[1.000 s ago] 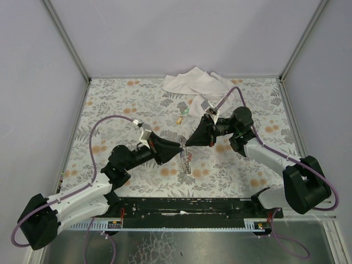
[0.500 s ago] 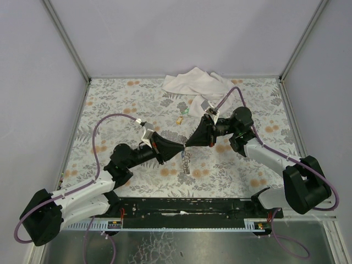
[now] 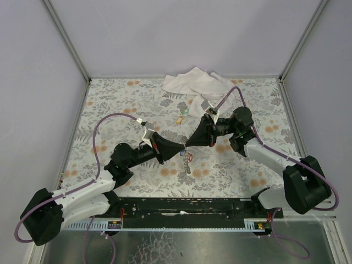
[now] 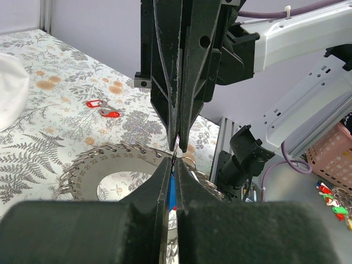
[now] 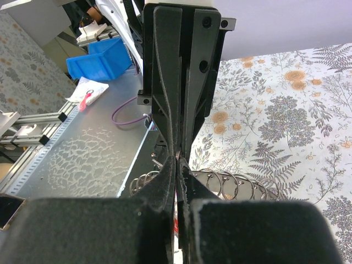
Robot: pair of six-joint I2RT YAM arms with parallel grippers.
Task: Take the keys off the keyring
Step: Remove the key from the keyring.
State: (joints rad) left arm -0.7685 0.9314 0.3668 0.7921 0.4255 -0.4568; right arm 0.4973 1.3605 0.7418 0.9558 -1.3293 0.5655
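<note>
**Two grippers tip to tip, both clamped on the hanging keyring**

The left gripper is pressed together on the thin metal wire at the keyring's top. It seems to hold the keyring by its metal end so the keys can be worked off. Just under the meeting tips the keyring dangles above the middle of the table, probably lifted so that its keys hang free. The right gripper, its tip almost touching the left's, is pinched tight too. I judge that it holds the keyring's upper end as an anchor against the left's pull, though its own fingers hide exactly what it nips. Behind them, loose keys lie on the table well apart from the ring, apparently already off.
</note>
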